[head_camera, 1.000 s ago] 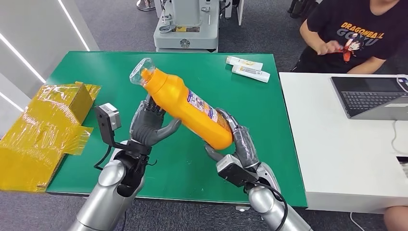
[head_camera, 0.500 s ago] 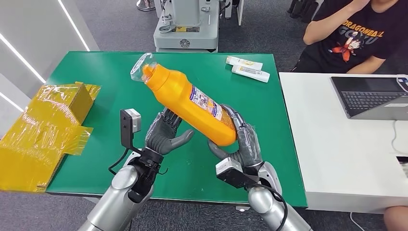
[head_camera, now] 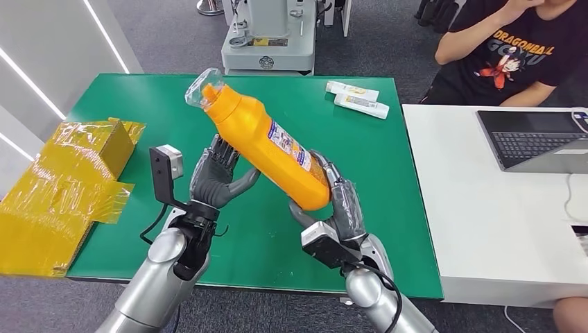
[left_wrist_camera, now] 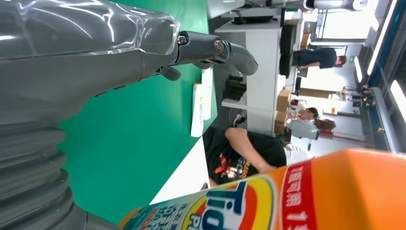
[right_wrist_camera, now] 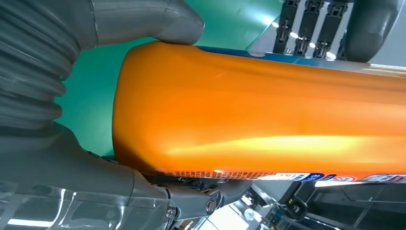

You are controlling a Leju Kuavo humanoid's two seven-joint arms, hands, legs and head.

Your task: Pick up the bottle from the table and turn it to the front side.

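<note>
An orange detergent bottle (head_camera: 267, 142) with a clear-wrapped cap and a printed label is held tilted above the green table (head_camera: 395, 208), cap toward the far left. My right hand (head_camera: 338, 202) grips its lower end, thumb on one side and fingers on the other; the right wrist view shows the bottle (right_wrist_camera: 258, 110) pressed between the thumb (right_wrist_camera: 143, 21) and the dark fingers. My left hand (head_camera: 216, 175) sits just under and beside the bottle's middle with fingers apart and nothing held. In the left wrist view the labelled bottle (left_wrist_camera: 297, 196) lies past the spread fingers (left_wrist_camera: 215, 48).
A yellow foil-wrapped box (head_camera: 66, 184) lies at the table's left edge. Two white tubes (head_camera: 357, 99) rest at the far right of the green table. A white table with a laptop (head_camera: 534, 142) adjoins on the right, where a person (head_camera: 513, 48) sits.
My left hand swung right, then came back left beside the bottle. The right hand has tipped the bottle slightly steeper. The person raised an arm.
</note>
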